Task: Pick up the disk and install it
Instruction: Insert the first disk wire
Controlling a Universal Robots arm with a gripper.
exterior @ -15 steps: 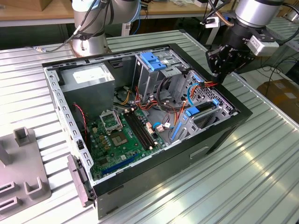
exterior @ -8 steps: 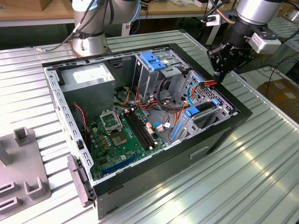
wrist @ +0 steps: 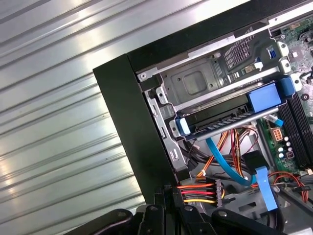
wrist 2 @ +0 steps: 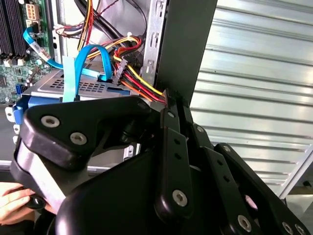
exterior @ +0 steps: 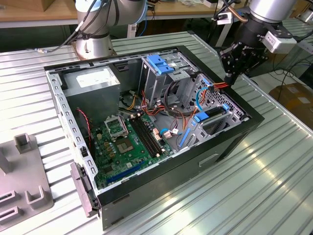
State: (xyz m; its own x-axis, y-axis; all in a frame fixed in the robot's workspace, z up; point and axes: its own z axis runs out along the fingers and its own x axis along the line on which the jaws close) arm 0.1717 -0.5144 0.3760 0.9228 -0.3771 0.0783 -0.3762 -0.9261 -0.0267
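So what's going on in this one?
One robot arm is at an open computer case on a slatted metal table. Its gripper hangs just above the drive-bay corner at the exterior view's right. In the first wrist view, the disk in its blue carrier looks seated in the bay, near the cables.

A ribbed metal table [exterior: 274, 166] catches bright glare on its slats; a grey fixture [exterior: 24, 186] rests on it. Behind it runs a wooden bench [exterior: 29, 12]; a cardboard box [exterior: 293, 98] sits nearby.
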